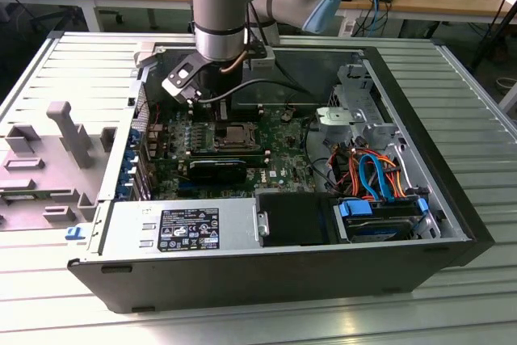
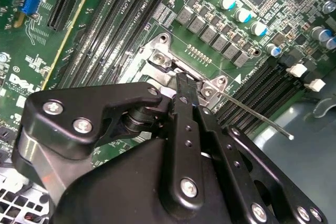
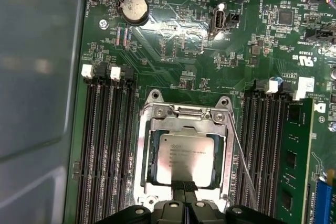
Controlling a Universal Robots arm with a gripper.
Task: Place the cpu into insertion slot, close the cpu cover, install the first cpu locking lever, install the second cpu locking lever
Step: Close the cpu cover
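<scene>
The flat square cpu with dull silver metal top (image 3: 186,156) lies face up in the shiny-rimmed square insertion slot (image 3: 140,182). Its edges are parallel to the rim. The silver metal cpu cover frame (image 3: 184,126) is lowered around it. The black end effector (image 3: 184,186), fingers narrow and together, stands just over one edge of the chip. A thin silver locking lever (image 2: 257,115) runs out straight from one slot corner.
</scene>
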